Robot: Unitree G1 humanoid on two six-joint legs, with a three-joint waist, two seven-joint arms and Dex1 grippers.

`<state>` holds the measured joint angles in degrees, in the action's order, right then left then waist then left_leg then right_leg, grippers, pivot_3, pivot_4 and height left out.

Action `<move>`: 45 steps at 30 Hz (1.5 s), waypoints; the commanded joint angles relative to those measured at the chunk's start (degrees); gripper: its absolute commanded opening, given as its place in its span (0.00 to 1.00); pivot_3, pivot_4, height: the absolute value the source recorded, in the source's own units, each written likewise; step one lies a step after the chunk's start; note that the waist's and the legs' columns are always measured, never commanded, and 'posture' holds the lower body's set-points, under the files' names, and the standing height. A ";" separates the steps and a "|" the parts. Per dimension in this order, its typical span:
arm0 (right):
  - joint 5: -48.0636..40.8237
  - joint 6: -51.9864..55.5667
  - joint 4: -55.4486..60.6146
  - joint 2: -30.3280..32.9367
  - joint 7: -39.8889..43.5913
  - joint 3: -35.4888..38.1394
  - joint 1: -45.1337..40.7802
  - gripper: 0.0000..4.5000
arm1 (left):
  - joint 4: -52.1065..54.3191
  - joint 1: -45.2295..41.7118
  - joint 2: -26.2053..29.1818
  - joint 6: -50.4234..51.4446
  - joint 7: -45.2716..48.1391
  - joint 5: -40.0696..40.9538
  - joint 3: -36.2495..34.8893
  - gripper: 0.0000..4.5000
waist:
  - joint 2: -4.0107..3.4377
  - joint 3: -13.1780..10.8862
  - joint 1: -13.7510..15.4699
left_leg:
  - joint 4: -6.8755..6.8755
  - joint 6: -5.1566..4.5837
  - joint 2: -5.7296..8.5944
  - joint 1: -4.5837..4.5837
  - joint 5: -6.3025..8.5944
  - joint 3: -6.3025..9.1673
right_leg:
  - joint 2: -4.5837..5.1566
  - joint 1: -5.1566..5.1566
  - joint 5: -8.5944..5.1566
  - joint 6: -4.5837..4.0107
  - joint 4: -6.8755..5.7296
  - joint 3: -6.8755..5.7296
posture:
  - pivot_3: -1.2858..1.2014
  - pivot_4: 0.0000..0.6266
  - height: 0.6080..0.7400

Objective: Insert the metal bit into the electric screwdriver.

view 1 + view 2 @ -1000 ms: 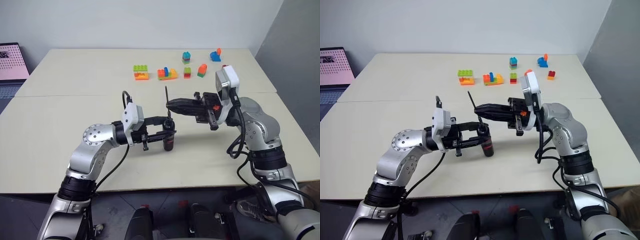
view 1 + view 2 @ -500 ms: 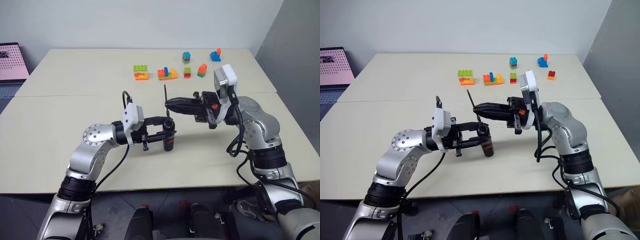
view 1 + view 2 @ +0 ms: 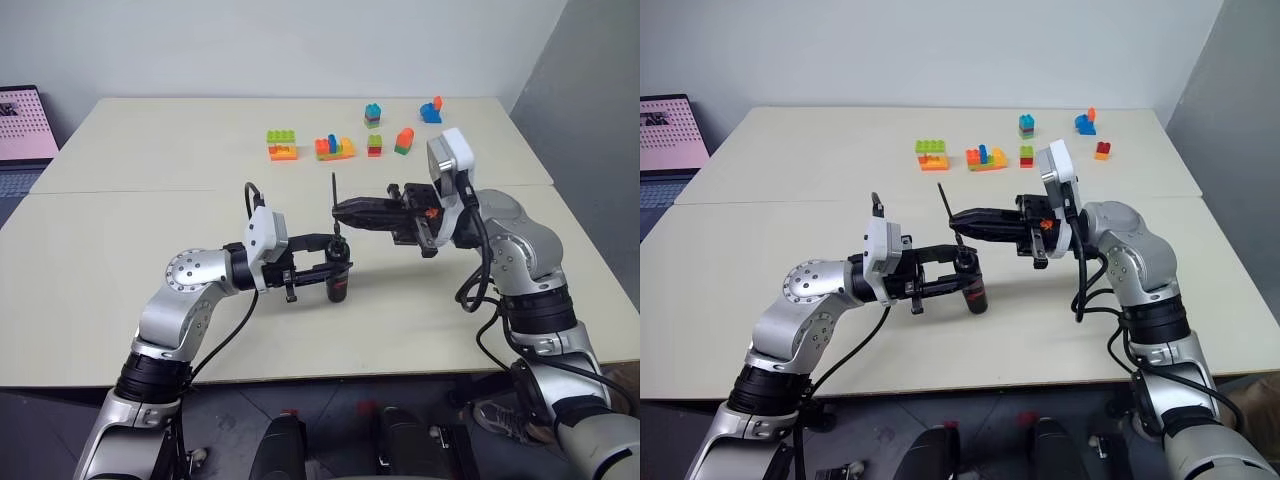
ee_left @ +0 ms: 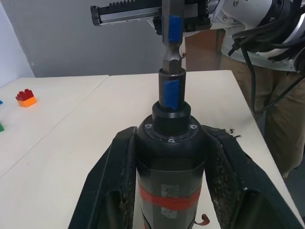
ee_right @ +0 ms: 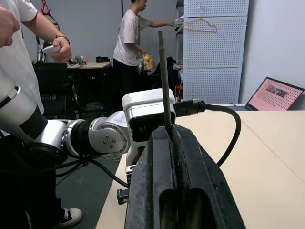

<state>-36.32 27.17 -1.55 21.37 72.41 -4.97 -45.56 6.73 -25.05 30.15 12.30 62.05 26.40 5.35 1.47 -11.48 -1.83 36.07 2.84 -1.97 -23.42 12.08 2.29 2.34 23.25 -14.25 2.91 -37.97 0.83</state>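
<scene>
Left gripper [image 3: 333, 266] fingers clamp the stiff, slick electric screwdriver [image 3: 340, 277] mid-barrel; right gripper [image 3: 338, 209], fingers pinched together, grips the thin, rigid, slip-prone metal bit [image 3: 334, 190] low, at twelve o'clock above the socket.

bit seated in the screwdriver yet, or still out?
Entering, cannot tell if seated. The metal bit stands upright in the right claw, its lower end at the collar of the electric screwdriver, held upright by the left claw.

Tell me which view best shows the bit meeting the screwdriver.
The left wrist view: the metal bit enters the socket of the electric screwdriver close up. The eye views show both small; the right wrist view shows the bit's shaft alone.
</scene>
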 commanded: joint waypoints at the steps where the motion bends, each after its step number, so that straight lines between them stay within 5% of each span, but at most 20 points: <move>1: 1.37 -0.57 0.91 0.86 0.47 -0.91 0.34 0.00 | 0.07 1.20 1.33 1.04 0.13 -1.56 0.56 0.36 | 0.00 0.00 0.00 | 0.00 0.00 0.00 0.00 0.00 0.00 | 0.00 0.00 0.00 0.00 0.00 0.00 | 0.52 0.24 1.00; 45: 5.74 0.99 1.60 5.61 4.13 -5.20 -2.40 0.00 | -1.20 0.39 2.08 0.85 1.02 -1.39 0.15 0.36 | 0.01 0.05 0.00 | -0.02 0.00 -0.01 0.06 0.00 -0.01 | 0.00 -0.05 -0.02 -0.02 0.02 0.00 | 0.52 0.24 1.00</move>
<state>-31.96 27.86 -1.10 26.14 75.99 -8.74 -48.13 6.92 -25.06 31.32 12.28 63.23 26.50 5.47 1.48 -11.43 -1.83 36.05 2.84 -1.98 -23.36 12.08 2.28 2.34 23.21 -14.26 2.89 -37.95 0.83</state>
